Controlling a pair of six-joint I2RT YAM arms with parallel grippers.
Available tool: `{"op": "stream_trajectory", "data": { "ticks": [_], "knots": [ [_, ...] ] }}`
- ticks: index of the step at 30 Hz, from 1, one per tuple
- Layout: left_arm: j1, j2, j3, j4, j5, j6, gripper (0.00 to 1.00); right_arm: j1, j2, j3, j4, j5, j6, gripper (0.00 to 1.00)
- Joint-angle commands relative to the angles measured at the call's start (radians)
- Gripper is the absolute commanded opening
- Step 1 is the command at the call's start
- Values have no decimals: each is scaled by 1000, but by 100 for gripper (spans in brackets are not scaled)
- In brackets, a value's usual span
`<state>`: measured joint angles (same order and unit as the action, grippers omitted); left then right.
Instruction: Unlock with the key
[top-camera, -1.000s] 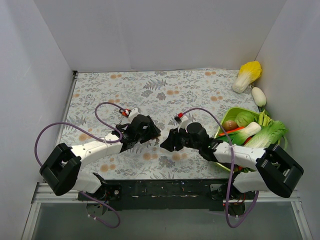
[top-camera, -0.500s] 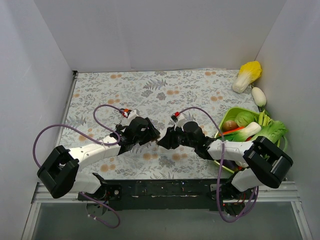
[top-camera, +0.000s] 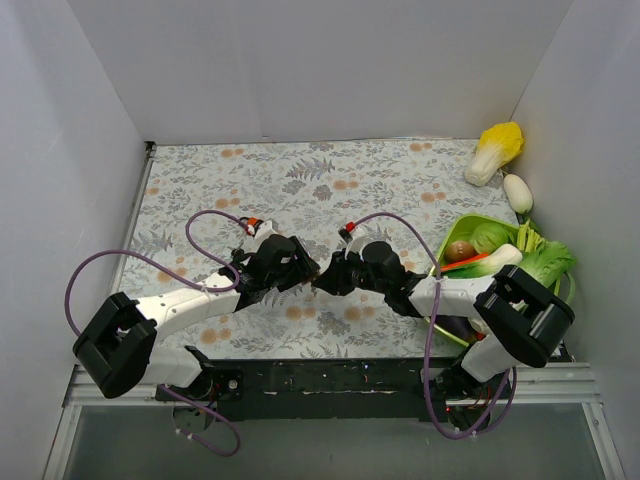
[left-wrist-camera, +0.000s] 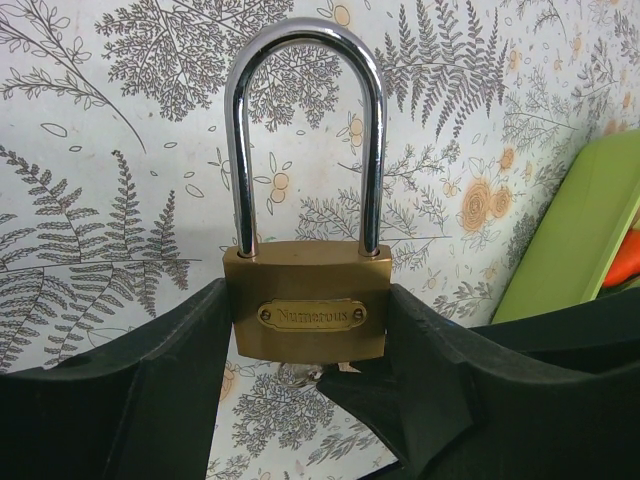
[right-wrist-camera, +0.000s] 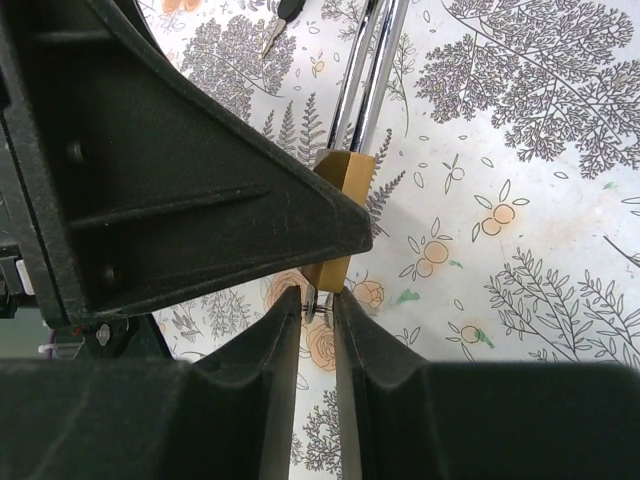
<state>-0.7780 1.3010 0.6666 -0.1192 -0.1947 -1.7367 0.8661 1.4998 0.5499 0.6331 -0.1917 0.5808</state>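
Note:
A brass padlock (left-wrist-camera: 310, 312) with a closed silver shackle (left-wrist-camera: 305, 130) is clamped by its body between the fingers of my left gripper (left-wrist-camera: 310, 320), held above the floral table. In the right wrist view the padlock (right-wrist-camera: 340, 185) is seen edge-on. My right gripper (right-wrist-camera: 318, 305) is shut on a small silver key (right-wrist-camera: 318, 303) pressed against the bottom of the padlock. The key's metal (left-wrist-camera: 295, 375) peeks out under the lock body. In the top view the two grippers meet (top-camera: 315, 275) at the table's front middle.
A green tray (top-camera: 478, 225) of vegetables stands at the right, its edge showing in the left wrist view (left-wrist-camera: 575, 230). A cabbage (top-camera: 497, 150) and a white radish (top-camera: 517, 192) lie at the back right. Another key (right-wrist-camera: 280, 20) lies on the table beyond the padlock.
My right gripper has moved left toward the left gripper, bringing the key up to the padlock's bottom. The left arm shifted slightly.

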Motion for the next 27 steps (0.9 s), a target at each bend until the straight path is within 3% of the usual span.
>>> {"op": "stream_trajectory", "data": {
  "ticks": [1,15,17,21,27],
  "knots": [
    [3,-62,10,64,-2,-9,0,5,20,41,68,-8,1,24],
    [3,-71,11,66,-6,-11,0,5,54,41,88,-32,17,23],
    [3,-72,11,66,-11,-11,0,5,57,38,96,-37,24,20],
    [3,-75,11,66,-11,-12,0,5,59,30,103,-37,31,1],
    [3,-78,2,73,-6,-12,0,5,54,19,128,-28,39,1]
  ]
}}
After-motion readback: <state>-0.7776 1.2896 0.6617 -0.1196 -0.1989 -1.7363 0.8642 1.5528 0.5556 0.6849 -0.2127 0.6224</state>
